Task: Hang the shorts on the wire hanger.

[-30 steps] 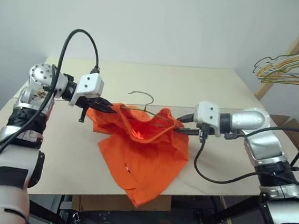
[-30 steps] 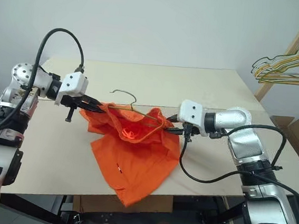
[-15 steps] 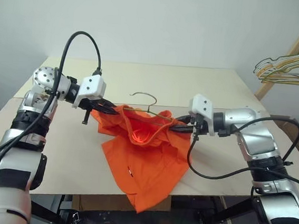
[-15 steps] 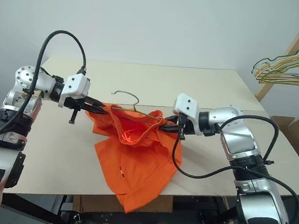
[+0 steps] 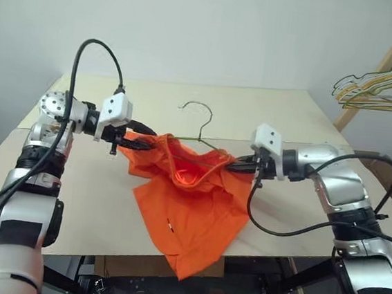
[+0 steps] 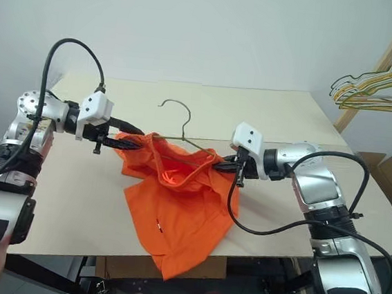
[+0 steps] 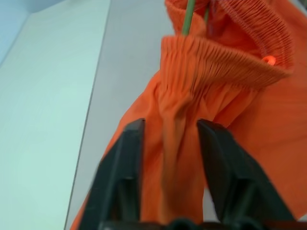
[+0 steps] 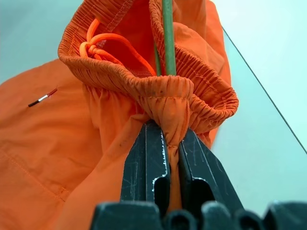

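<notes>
The orange shorts hang off the table's front edge, their waistband stretched between my two grippers. The wire hanger sits inside the waistband; its hook stands up above the fabric, and its wire runs into the opening. My left gripper is at the waistband's left end. Its fingers stand apart, with a fold of orange fabric lying between them. My right gripper is shut on the waistband's bunched right end.
The beige table extends behind and to both sides of the shorts. A bunch of green, yellow and white wire hangers hangs on a wooden rack at the far right. An open cardboard box stands beside the table's right edge.
My left gripper's fingers have parted on the left end of the waistband. My right gripper has rolled and closed on the right end. The hanger's hook now stands higher and more upright.
</notes>
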Robot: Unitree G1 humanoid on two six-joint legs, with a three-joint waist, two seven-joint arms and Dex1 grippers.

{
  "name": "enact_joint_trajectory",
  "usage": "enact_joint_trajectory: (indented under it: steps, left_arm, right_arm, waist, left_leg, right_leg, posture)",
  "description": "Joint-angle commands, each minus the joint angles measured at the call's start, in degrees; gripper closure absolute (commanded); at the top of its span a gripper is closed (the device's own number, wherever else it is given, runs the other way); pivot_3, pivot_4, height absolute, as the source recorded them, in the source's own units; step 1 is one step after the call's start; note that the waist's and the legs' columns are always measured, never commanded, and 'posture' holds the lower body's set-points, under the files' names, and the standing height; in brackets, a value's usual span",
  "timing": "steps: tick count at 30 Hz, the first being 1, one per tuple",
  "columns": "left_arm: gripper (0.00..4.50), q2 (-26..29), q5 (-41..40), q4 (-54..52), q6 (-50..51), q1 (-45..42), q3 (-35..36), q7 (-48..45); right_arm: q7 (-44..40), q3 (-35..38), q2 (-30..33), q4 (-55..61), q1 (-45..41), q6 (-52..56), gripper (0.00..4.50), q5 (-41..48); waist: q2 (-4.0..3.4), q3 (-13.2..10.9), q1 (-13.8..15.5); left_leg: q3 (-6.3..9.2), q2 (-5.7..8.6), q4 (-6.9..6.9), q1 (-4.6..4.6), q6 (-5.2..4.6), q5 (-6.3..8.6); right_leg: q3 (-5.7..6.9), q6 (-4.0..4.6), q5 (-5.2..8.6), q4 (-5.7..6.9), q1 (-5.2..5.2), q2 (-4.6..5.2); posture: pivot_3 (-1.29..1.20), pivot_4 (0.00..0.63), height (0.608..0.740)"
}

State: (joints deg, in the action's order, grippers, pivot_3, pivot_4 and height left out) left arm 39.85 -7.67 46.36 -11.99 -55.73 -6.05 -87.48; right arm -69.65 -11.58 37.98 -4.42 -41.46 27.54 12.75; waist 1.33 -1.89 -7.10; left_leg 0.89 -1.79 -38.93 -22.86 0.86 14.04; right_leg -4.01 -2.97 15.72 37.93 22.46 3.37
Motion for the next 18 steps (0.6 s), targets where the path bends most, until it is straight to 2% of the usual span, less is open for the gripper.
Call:
enact_joint_trajectory:
  steps: [1,6,10,14,18]
  left_arm:
    - [1.56,2.3,-1.6,1.4,-0.5,-3.2,3.2,-0.7]
    - [0.04,4.1,-2.8,0.8,-0.3,-3.5,5.4,-0.9]
    - [0.04,3.7,-7.1,-3.4,3.6,-1.4,9.3,-0.7]
    - [0.04,1.1,-15.8,-15.6,13.5,4.2,13.4,1.0]
    - [0.04,-2.1,-19.7,-27.9,21.3,9.7,14.8,8.7]
  right_arm:
    - [0.5,6.1,3.4,2.8,-0.5,2.2,4.5,3.0]
    - [1.3,9.9,7.9,3.3,0.2,6.8,4.5,4.6]
    - [3.8,11.8,12.1,3.3,0.7,11.8,4.5,4.1]
    - [9.3,15.3,14.2,2.0,0.9,20.0,4.5,4.6]
    - [18.2,20.4,13.3,1.3,0.9,29.2,4.5,4.7]
  waist:
    - [0.0,0.0,0.0]
    - [-0.01,0.0,0.0]
    - [-0.01,0.0,-0.1]
    - [-0.03,0.0,-0.3]
    - [-0.03,0.0,-0.1]
  left_leg:
    - [0.0,0.0,0.0,-0.01,0.0,0.0]
    - [-0.01,0.0,0.01,0.0,0.0,0.0]
    - [-0.02,-0.01,0.01,0.0,0.0,0.0]
    - [-0.03,-0.03,0.03,-0.02,0.0,0.0]
    - [-0.01,-0.01,0.0,0.0,0.0,0.0]
  right_leg:
    - [0.0,0.0,0.0,0.0,0.0,0.0]
    - [0.01,0.0,0.0,-0.1,0.0,0.0]
    - [0.01,0.0,0.0,-0.25,0.01,0.02]
    - [-0.01,0.0,0.0,-0.22,0.03,0.03]
    - [-0.02,0.0,0.0,-0.19,0.01,0.06]
  posture:
    - [-0.11,0.0,0.74]
    - [-0.12,0.0,0.74]
    - [-0.14,0.0,0.74]
    - [-0.15,0.0,0.74]
    - [-0.16,0.0,0.74]
